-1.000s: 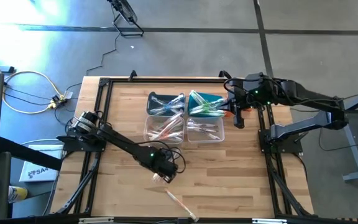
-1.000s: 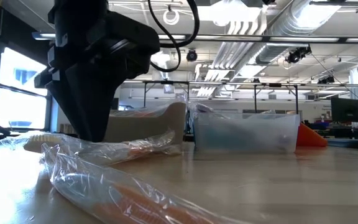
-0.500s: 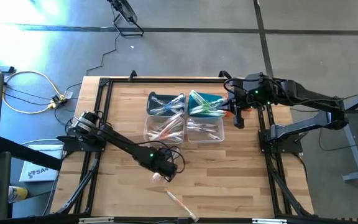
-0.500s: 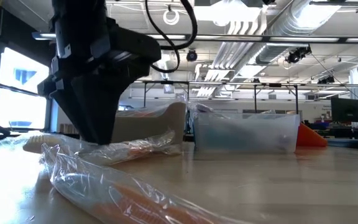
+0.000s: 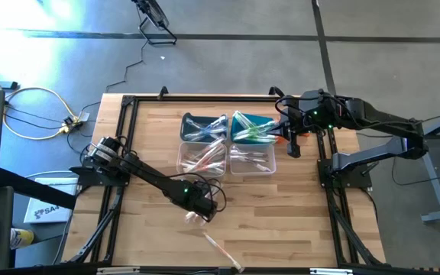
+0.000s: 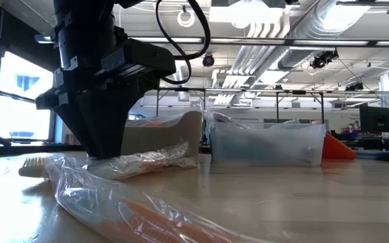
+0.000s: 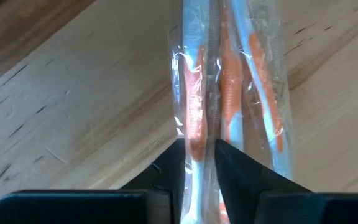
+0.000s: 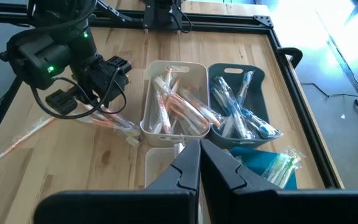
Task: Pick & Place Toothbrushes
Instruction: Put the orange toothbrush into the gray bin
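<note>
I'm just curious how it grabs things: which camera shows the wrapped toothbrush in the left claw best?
The left wrist view: the orange toothbrush fills it, between the left gripper's closing fingers. The low view shows it sideways, the high view a speck, the right wrist view a distant glimpse.

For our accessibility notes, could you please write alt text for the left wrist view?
The left pincer closes its dark fingers around a clear-wrapped toothbrush with an orange handle, lying on the wooden table. Another wrapped orange toothbrush lies alongside.
</note>
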